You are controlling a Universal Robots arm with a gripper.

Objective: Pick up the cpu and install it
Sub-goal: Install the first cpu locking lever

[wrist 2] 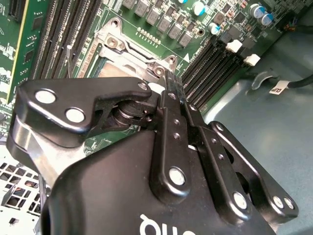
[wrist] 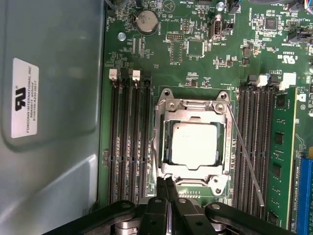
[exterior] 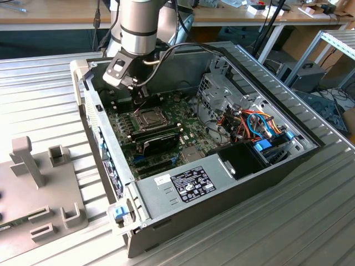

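The cpu (wrist: 195,146), a small square chip with a silver-grey top, lies flat inside the metal socket frame (wrist: 193,105) on the green motherboard (wrist: 205,63). In the exterior view the cpu (exterior: 148,116) sits in the left part of the open computer case. My gripper (wrist: 165,182) is just beside the socket's edge, its two black fingers pressed together with nothing between them. The second wrist view has the gripper (wrist 2: 171,81) hanging over the socket frame (wrist 2: 122,49). From the exterior view, the gripper (exterior: 141,104) is low in the case, right behind the socket.
A thin metal lever (wrist: 247,161) slants along one side of the socket. Memory slots (wrist: 127,137) and a green memory module (wrist: 283,147) flank it. A long black card (exterior: 158,141), a drive cage (exterior: 222,91) and coloured cables (exterior: 252,124) crowd the case. A grey fixture (exterior: 39,188) stands outside on the table.
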